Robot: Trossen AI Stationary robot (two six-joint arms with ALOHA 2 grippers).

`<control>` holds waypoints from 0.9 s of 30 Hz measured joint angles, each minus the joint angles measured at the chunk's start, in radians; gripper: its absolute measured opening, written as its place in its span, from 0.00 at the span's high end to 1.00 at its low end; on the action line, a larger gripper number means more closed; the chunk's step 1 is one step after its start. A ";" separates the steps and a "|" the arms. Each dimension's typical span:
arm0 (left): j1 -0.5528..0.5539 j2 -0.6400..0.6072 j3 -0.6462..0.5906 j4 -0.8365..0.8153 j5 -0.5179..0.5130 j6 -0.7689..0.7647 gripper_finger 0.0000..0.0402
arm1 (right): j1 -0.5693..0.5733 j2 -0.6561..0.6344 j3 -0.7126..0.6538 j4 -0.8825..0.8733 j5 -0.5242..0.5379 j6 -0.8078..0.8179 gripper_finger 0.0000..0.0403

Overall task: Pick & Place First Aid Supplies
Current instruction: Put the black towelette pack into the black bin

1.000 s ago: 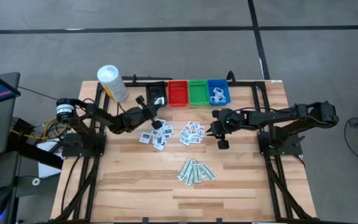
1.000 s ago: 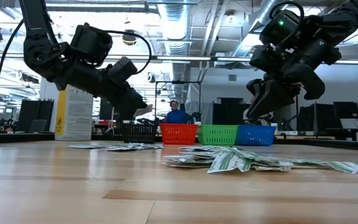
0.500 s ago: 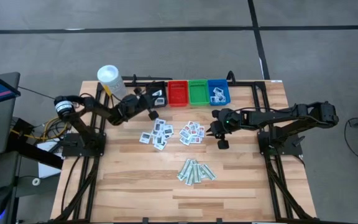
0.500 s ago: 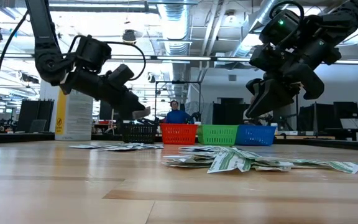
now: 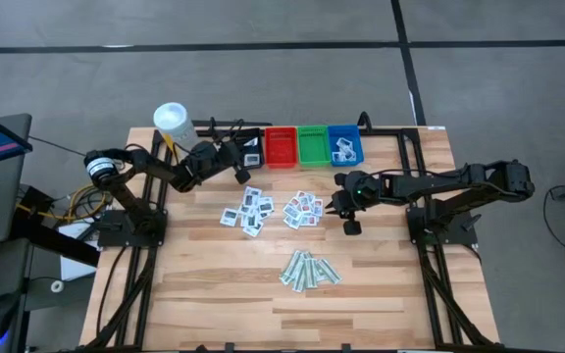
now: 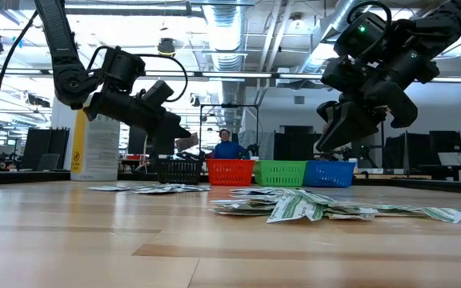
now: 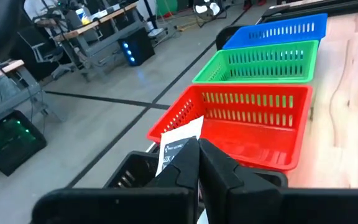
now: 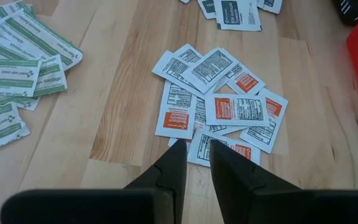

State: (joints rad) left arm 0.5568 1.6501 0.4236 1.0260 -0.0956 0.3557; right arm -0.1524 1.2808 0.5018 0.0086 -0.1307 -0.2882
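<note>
Now left gripper [image 7: 197,163], clamped on white printed paper packet [image 7: 180,144], has moved over black plastic bin [image 5: 248,149]; right gripper [image 8: 194,163] slightly parted, unmoved.

The left arm reaches from the table's left edge toward the far edge, its left gripper [image 5: 242,169] raised above the surface, fingers [image 7: 219,171] pressed together on a white packet [image 7: 180,144]. The right arm stretches in from the right edge toward the table's middle, its right gripper [image 5: 345,218] pointing down, fingers [image 8: 225,168] slightly parted.
</note>
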 joint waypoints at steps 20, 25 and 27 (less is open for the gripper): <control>0.000 0.000 0.000 -0.022 0.000 -0.066 0.97 | 0.000 0.000 0.000 0.000 0.000 0.000 0.84; 0.000 0.000 0.000 -0.041 0.000 -0.103 0.93 | 0.000 0.000 0.000 0.000 0.000 0.000 0.84; 0.000 0.000 0.000 -0.054 0.000 -0.103 0.90 | 0.000 0.000 0.000 0.000 0.000 0.000 0.84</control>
State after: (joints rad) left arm 0.5568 1.6501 0.4236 0.9725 -0.0959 0.2527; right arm -0.1524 1.2808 0.5018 0.0083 -0.1307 -0.2878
